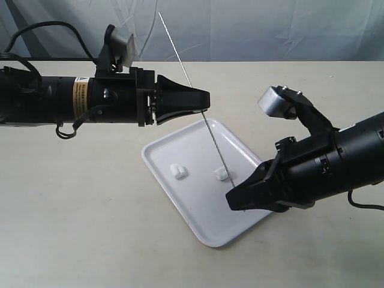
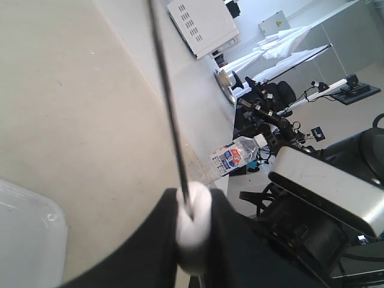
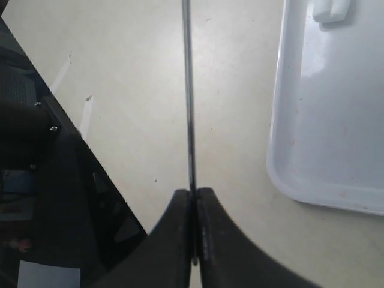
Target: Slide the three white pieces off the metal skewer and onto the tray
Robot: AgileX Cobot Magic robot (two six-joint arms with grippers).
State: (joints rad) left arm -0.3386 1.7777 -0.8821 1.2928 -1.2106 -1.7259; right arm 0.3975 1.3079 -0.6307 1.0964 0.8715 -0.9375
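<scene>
**A:** whats the setup look like?

**B:** the thin straight grey metal skewer (image 1: 213, 139) is up in the air, tilted, w/ its top leaning toward the back. it's held at 2 spots. the right tool (image 1: 230, 200) is pressed together on the lower end, over the right edge of the flat white rectangular tray (image 1: 157, 157) w/ rounded corners. the left tool (image 1: 206, 103) is higher up the rod.

**A:** left one on the bare rod too?

**B:** nah. the wrist cam shows its black fingers (image 2: 150, 240) squeezing a small white marshmallow-like piece (image 2: 193, 225) that the skewer runs thru. in the ext cam that piece is hidden at the tool tip.

**A:** other two?

**B:** both small white cylinders are lying loose on the tray, apart from each other. one (image 1: 179, 171) is near the left edge. the other (image 1: 220, 174) is right by the rod in that view, cant tell if it's touching. the tray sits flat on the beige table (image 1: 72, 210).
</scene>
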